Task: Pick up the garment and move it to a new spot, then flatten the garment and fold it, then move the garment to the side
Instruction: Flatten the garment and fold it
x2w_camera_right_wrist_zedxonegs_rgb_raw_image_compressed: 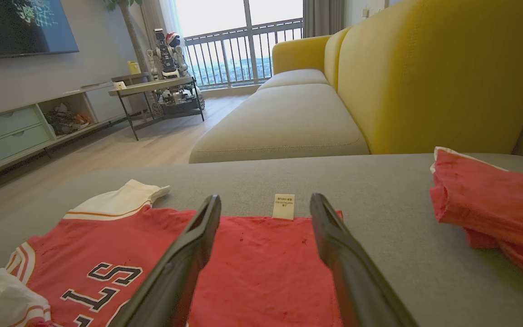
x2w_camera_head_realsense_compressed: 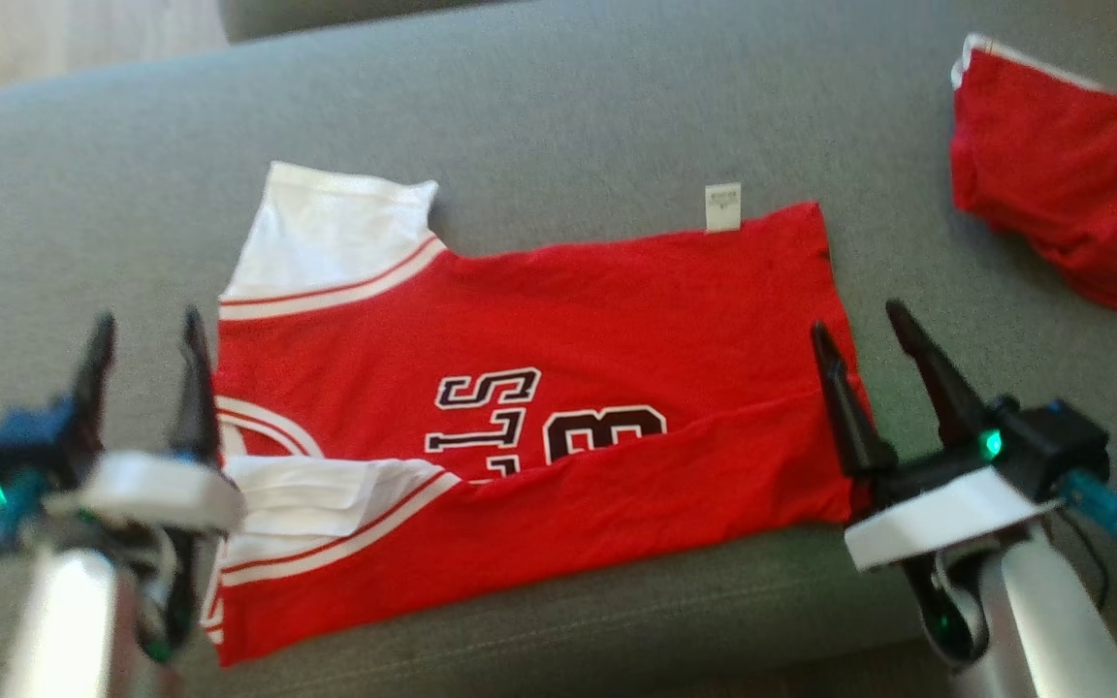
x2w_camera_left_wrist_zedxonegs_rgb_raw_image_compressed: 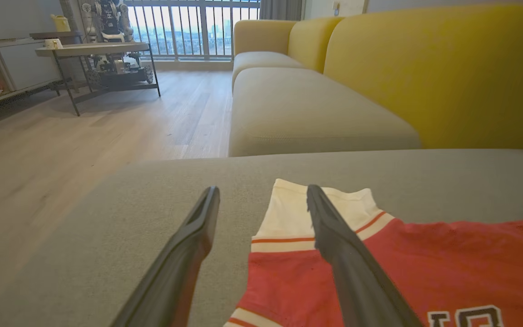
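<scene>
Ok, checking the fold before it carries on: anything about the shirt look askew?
The red jersey has its near edge folded over at a slant, hiding part of the lettering, and its white label pokes past the far edge. A second red garment lies bunched apart.

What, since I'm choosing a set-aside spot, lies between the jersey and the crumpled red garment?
Bare grey cushion, per the head view, separates the jersey from the red garment.
</scene>
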Robot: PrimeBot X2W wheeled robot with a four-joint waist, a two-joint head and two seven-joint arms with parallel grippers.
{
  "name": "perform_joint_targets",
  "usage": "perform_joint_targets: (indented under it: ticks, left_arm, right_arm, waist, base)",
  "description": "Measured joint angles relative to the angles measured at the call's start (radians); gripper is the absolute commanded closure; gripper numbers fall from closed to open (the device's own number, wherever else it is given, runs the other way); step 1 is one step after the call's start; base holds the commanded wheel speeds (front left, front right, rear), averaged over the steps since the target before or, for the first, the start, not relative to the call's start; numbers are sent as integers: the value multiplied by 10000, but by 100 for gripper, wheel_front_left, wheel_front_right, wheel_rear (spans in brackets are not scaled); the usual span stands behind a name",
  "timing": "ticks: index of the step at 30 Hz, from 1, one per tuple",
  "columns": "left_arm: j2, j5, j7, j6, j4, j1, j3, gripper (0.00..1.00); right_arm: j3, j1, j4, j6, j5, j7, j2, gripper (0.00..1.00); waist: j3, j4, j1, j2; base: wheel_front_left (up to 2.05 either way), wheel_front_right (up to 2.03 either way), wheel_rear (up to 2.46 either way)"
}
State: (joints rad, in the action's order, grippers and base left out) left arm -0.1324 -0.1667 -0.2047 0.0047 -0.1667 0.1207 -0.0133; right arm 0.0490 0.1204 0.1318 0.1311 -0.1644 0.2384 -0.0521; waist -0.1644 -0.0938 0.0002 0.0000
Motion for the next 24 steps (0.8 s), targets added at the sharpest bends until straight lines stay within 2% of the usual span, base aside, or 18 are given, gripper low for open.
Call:
perform_joint_targets:
  ticks: [1, 2, 3, 8, 12, 18, 24]
  left_arm:
    - [-242, 48, 255, -46, -109, 338, 2, 0]
    - [-734, 174, 731, -261, -240, 976, 2, 0]
    - [-734, 174, 731, -261, -240, 976, 2, 0]
    - [-1774, 173, 2100, -970, -746, 2724, -125, 0]
    - [-2497, -167, 3321, -1273, -1386, 3963, -602, 0]
    - [-3350, -1300, 5367, -1361, -2410, 5454, -1699, 0]
    - [-3975, -1607, 6002, -1365, -3329, 6598, -2466, 0]
  right_arm:
    - [15, 133, -40, 0, -17, 4, 2, 0]
    - [-59, 392, -148, 0, -163, 10, 6, 0]
    - [-59, 392, -148, 0, -163, 10, 6, 0]
    - [-81, 858, -341, 0, -476, 73, 2, 0]
    - [157, 1188, -497, 0, -493, 96, 2, 0]
    - [422, 1885, -842, 0, -765, 128, 2, 0]
    - [403, 2011, -769, 0, -980, 140, 2, 0]
  waist:
    - [-155, -76, 0, 0]
    - [-457, -229, 0, 0]
    - [-457, -229, 0, 0]
    - [-1238, -577, 1, 0]
    - [-1776, -834, 1, 0]
    - [-2569, -1255, 0, 0]
    - [-3180, -1622, 1, 0]
  base:
    - [0, 0, 0]
    - [0, 0, 0]
    - [0, 0, 0]
    - [0, 0, 0]
    - [0, 0, 0]
    - [0, 0, 0]
    - [0, 0, 0]
